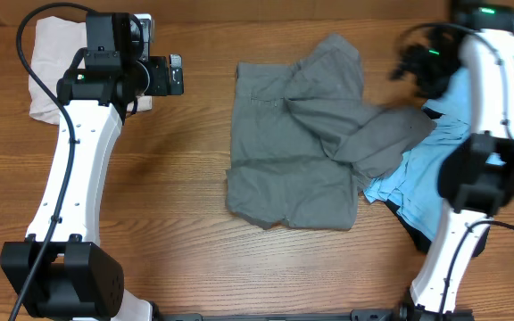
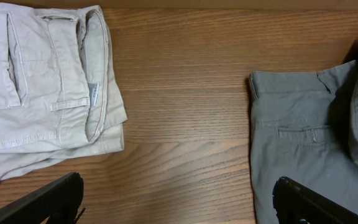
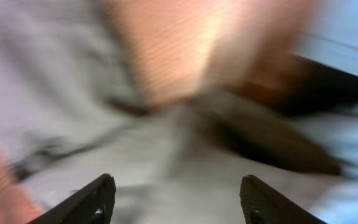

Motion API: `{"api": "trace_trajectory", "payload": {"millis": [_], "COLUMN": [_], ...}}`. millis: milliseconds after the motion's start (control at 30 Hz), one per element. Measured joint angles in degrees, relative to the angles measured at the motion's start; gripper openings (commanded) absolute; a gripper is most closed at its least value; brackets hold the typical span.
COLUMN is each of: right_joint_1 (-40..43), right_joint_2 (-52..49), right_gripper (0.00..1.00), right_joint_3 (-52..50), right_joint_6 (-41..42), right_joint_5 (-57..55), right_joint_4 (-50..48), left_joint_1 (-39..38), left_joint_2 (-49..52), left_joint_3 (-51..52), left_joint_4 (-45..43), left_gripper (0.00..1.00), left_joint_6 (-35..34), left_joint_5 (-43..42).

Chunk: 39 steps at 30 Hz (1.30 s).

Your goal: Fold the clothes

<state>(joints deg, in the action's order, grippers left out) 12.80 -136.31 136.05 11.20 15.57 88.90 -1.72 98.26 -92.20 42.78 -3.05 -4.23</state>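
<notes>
The mid-grey shorts [image 1: 302,147] lie crumpled in the middle of the table, one leg flopped toward the right; they also show in the left wrist view [image 2: 303,130]. My left gripper [image 1: 175,76] is open and empty, hovering left of the shorts, over bare wood [image 2: 179,205]. My right gripper [image 1: 410,64] is open and empty above the shorts' right side; its wrist view is blurred, with grey fabric [image 3: 166,180] between the fingers [image 3: 179,199].
Folded beige trousers [image 1: 56,71] lie at the back left, also in the left wrist view [image 2: 36,93]. Light blue clothes [image 1: 435,169] and a black garment [image 1: 413,227] lie piled at the right under the right arm.
</notes>
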Motion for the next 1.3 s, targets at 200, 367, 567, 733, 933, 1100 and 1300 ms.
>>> {"api": "trace_trajectory", "payload": {"millis": [200,367,567,733,933,1100,1300], "right_joint_1": [6.4,6.2,5.7,7.3,15.9,23.6,28.2], "right_joint_2": [0.1,0.3,1.9,3.9,4.6,4.7,4.7], "right_gripper": [0.66,0.66,0.66,0.70,0.73,0.76,0.87], "right_joint_3": [-7.1,-15.5,-26.7,-30.7,-31.9,-32.0,-32.1], "right_joint_6": [0.8,1.7,5.1,5.7,4.0,-0.8,-3.9], "right_joint_5": [-2.4,-2.5,-2.9,-3.1,-1.6,-2.4,-7.5], "right_joint_4": [-1.1,-7.8,-18.3,-20.4,-23.6,-28.4,-33.6], "left_joint_1": [0.0,0.0,0.0,0.0,0.0,0.0,0.0], "left_joint_2": [0.0,0.0,0.0,0.0,0.0,0.0,0.0], "left_joint_3": [0.0,0.0,0.0,0.0,0.0,0.0,0.0], "left_joint_4": [-0.3,-0.9,-0.8,-0.8,-0.7,-0.8,-0.8], "left_gripper": [1.00,1.00,1.00,1.00,1.00,1.00,1.00], "left_joint_6": [0.0,0.0,0.0,0.0,0.0,0.0,0.0], "left_joint_5": [0.0,0.0,0.0,0.0,0.0,0.0,0.0]}}
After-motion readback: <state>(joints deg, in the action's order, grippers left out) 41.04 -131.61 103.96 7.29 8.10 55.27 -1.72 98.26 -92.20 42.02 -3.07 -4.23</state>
